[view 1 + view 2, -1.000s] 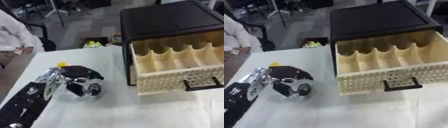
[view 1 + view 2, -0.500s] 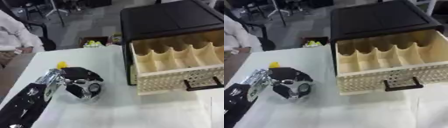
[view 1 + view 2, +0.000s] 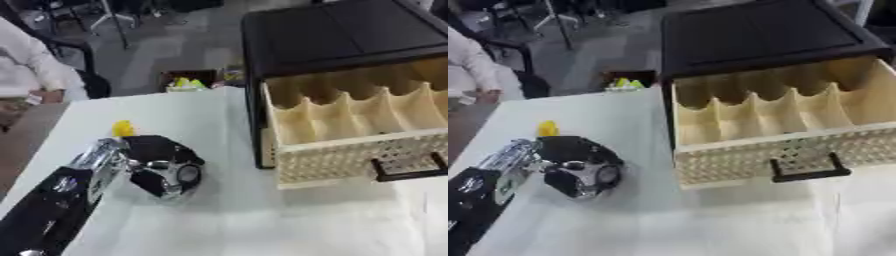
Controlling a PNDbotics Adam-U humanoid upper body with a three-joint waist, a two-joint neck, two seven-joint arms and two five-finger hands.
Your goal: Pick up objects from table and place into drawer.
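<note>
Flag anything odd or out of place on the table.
Nothing stands out. The drawer is pulled open, its compartments empty. The left hand rests curled on the table beside a small yellow thing. Nothing is spilled or damaged.

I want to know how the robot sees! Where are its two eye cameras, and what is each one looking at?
Left eye view: sits in the head, looking down at the white table and open drawer; the left hand and arm come in from the lower left.
Right eye view: sits just beside it, looking down the same way; the drawer appears more central, the left hand again at left.
Both show a small yellow thing by the hand and the drawer's black handle. No right hand shows.
</note>
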